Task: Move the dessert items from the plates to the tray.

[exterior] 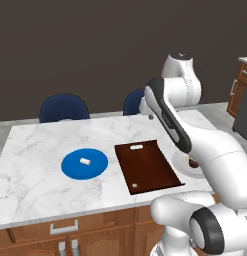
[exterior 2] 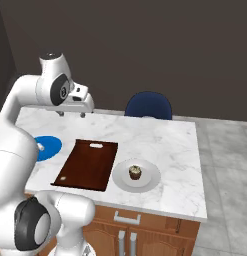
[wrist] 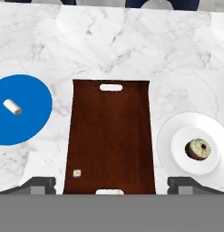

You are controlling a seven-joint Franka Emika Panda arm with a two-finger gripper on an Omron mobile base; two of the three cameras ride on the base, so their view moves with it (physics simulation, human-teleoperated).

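Observation:
The dark brown tray (wrist: 111, 136) lies in the middle of the marble counter, seen also in the left base view (exterior: 147, 166) and the right base view (exterior 2: 87, 164). To its left a white marshmallow (wrist: 12, 107) lies on the blue plate (wrist: 29, 122). On the tray's right, the brown cupcake (wrist: 198, 149) stands on the pale plate (wrist: 170, 136). My gripper (wrist: 112, 183) hovers open and empty high above the tray's near end. From the right base view, the gripper (exterior 2: 71, 114) hangs well above the counter.
A tiny pale speck (wrist: 77, 173) lies on the tray near its front left corner. Two dark blue chairs (exterior: 64, 107) (exterior 2: 148, 106) stand behind the counter. The counter's front edge (exterior: 70, 215) has wooden drawers below it.

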